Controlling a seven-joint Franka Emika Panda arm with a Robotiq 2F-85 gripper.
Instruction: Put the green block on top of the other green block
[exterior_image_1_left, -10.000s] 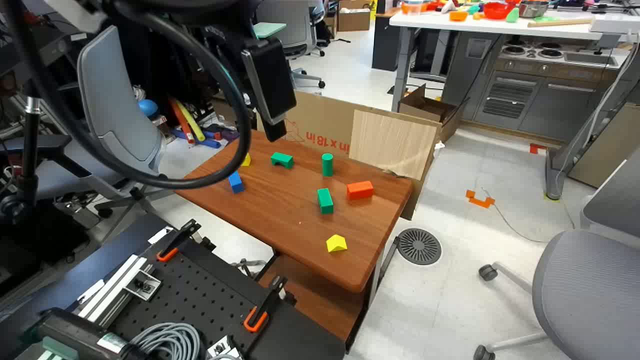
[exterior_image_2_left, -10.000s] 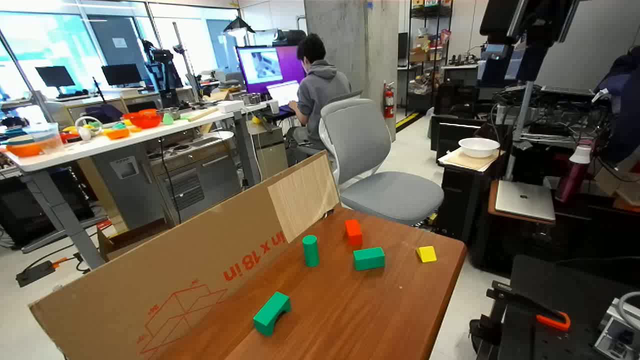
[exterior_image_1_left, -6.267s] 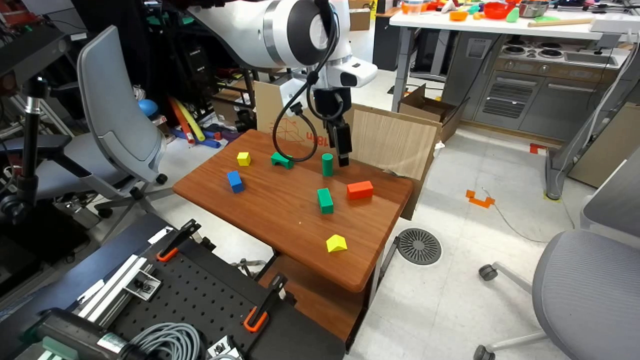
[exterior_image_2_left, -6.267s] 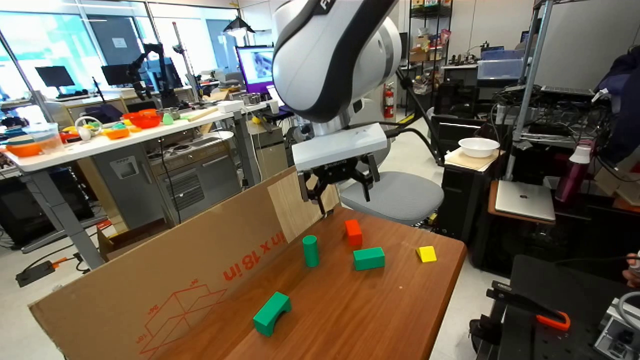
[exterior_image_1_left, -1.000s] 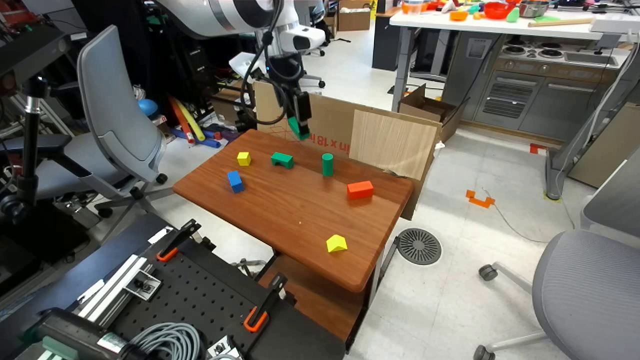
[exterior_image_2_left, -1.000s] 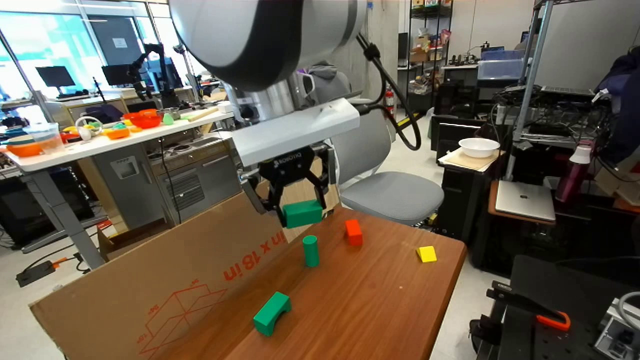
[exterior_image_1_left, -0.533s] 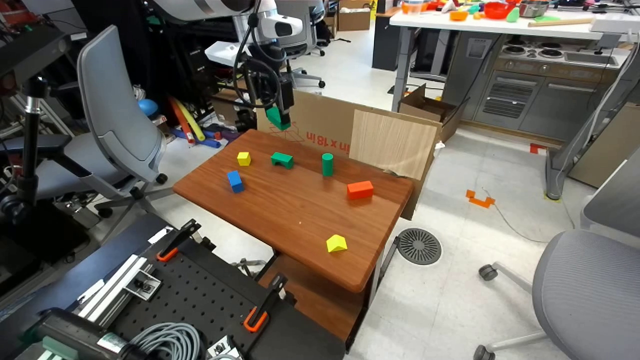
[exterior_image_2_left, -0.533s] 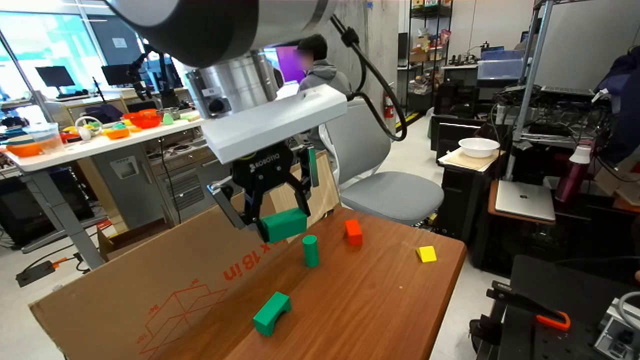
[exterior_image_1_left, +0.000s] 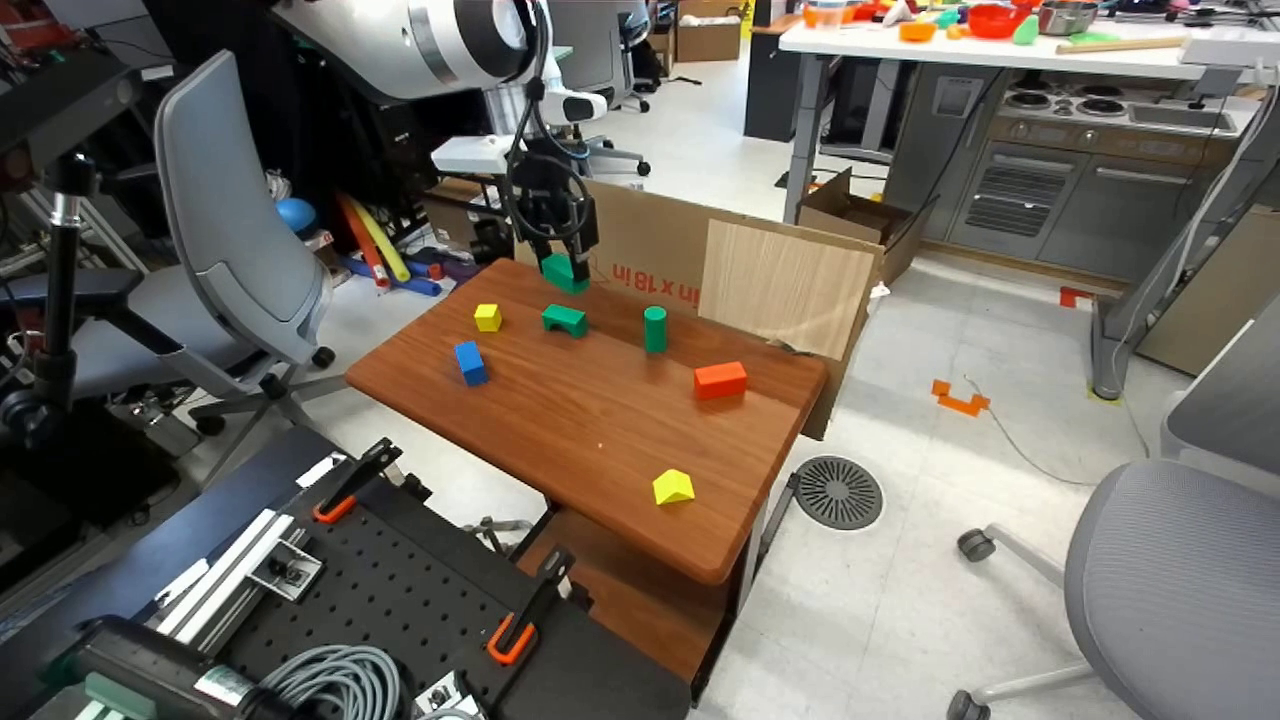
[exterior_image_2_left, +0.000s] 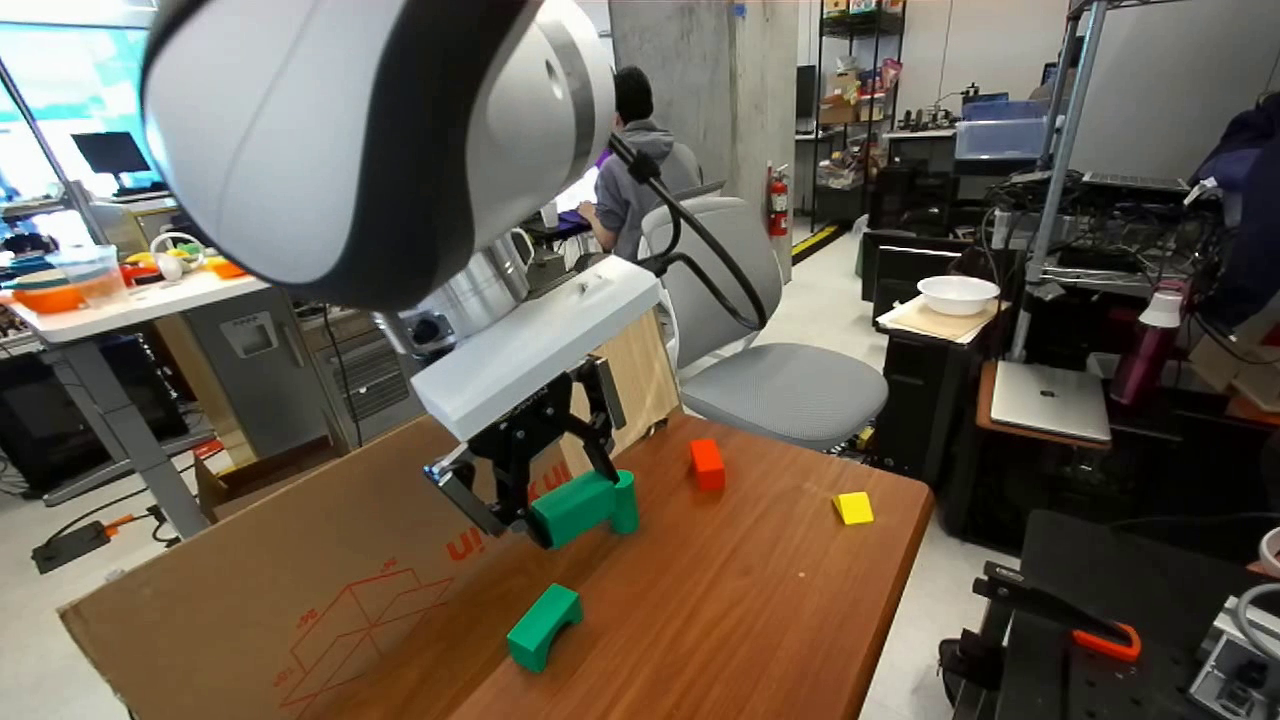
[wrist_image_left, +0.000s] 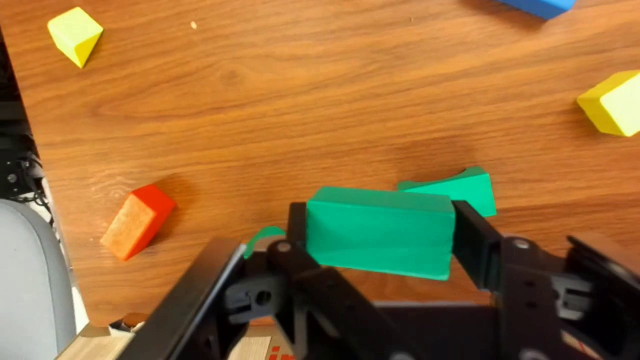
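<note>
- Hanging clear of the table (exterior_image_1_left: 580, 450), the green block (wrist_image_left: 380, 232) is held by the gripper (exterior_image_2_left: 577, 507), its two ends being clamped between the fingers.
- In an exterior view the held block is seen slanted.
- The arched green block (exterior_image_2_left: 545, 620) is rested on the table, lower than the held block; in both exterior views the two are separated by a gap.
- In the wrist view the arched one is partly hidden by the held one.
- The green cylinder (exterior_image_1_left: 655, 330) is stood upright, apart from the held block, by which its edge is partly covered in an exterior view.
- Past the cylinder the red block (exterior_image_1_left: 720, 380) is laid, and the yellow wedge (exterior_image_1_left: 673, 487) is placed nearer a table corner.
- Toward the table's opposite end the yellow block (exterior_image_1_left: 487, 318) and blue block (exterior_image_1_left: 471, 364) are set near each other.
- Along one edge a cardboard panel (exterior_image_2_left: 230, 590) is stood.
</note>
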